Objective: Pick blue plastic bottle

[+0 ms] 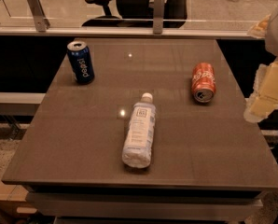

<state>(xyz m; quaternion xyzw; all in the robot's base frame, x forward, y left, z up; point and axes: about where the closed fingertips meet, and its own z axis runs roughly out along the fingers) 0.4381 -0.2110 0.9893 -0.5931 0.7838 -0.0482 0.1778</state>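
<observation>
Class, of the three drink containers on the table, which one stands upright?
The dark blue Pepsi can, back left; the red can and the blue plastic bottle lie on their sides. The claw is beyond the table's right edge.

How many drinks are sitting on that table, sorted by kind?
Cans: 2, the blue can standing and the red can on its side.
Bottles: 1, the bottle lying flat.
Total: 3 on the table.
The gripper hangs beyond the table's edge near the red can, touching none of them.
</observation>
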